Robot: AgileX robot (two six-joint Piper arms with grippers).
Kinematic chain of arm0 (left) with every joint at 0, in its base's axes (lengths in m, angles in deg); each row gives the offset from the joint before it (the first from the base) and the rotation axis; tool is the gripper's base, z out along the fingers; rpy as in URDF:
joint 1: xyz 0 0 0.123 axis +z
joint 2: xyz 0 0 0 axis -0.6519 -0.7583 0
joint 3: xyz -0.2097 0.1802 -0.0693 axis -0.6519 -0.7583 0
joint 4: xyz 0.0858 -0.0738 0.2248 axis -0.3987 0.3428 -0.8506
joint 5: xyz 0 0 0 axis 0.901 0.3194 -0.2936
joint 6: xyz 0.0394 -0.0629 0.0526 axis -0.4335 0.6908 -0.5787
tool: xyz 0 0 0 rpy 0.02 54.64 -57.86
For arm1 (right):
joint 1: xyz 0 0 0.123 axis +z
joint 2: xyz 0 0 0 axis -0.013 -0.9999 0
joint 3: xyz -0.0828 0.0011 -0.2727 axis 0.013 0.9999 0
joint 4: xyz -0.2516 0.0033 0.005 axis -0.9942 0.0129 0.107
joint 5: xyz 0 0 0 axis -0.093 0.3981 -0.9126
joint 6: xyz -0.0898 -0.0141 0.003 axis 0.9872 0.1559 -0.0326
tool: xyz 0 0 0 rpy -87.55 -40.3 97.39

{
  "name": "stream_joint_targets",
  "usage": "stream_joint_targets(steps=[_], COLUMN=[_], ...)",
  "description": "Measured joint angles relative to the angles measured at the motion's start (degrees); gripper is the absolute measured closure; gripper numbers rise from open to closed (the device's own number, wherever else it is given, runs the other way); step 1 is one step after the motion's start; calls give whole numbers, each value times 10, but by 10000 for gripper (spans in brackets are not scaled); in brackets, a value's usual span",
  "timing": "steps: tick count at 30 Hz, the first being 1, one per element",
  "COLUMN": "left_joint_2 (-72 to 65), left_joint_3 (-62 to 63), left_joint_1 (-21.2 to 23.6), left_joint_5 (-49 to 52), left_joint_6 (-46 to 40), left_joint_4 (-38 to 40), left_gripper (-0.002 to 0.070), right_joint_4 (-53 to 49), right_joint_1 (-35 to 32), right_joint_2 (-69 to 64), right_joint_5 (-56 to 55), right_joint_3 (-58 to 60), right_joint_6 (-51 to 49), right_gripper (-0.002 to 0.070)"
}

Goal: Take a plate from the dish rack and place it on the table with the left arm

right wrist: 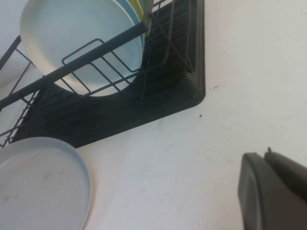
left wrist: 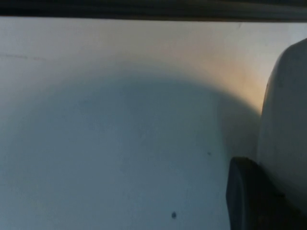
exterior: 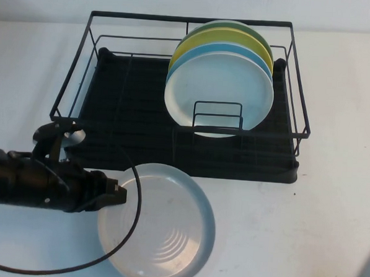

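The pale grey plate with a light blue outer side lies low over the white table, in front of the black dish rack. My left gripper reaches in from the left and is shut on the plate's left rim. In the left wrist view the table with the plate's shadow on it fills most of the picture, and the plate shows at the right edge, with one black finger against it. My right gripper hangs over bare table to the right of the rack. The plate's edge also shows in the right wrist view.
A white plate stands upright in the rack, with a brighter blue plate, a yellow one and a green one behind it. The left arm's black cable loops over the plate. The rack's front corner is near the right gripper.
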Motion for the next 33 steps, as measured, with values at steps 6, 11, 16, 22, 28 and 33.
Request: stream_joint_targets(steps=[6, 11, 16, 22, 28, 33], left_joint_2=[-59, -82, -84, -72, 38, 197], left_joint_3=[0, 2, 2, 2, 2, 2], left_joint_1=[-1, -1, -3, -3, -3, -3], left_joint_5=[3, 23, 6, -29, -40, -41], left_joint_6=[-143, -299, -396, -428, -434, -382], left_joint_4=[146, 219, 233, 225, 185, 114], left_gripper=[615, 592, 403, 242, 338, 614], right_joint_4=[0, 0, 0, 0, 0, 0], right_joint_1=[0, 0, 0, 0, 0, 0], right_joint_2=[0, 0, 0, 0, 0, 0], right_joint_5=[0, 0, 0, 0, 0, 0], right_joint_3=[0, 0, 0, 0, 0, 0], right_joint_6=[0, 0, 0, 0, 0, 0], right_gripper=[696, 696, 696, 696, 696, 696])
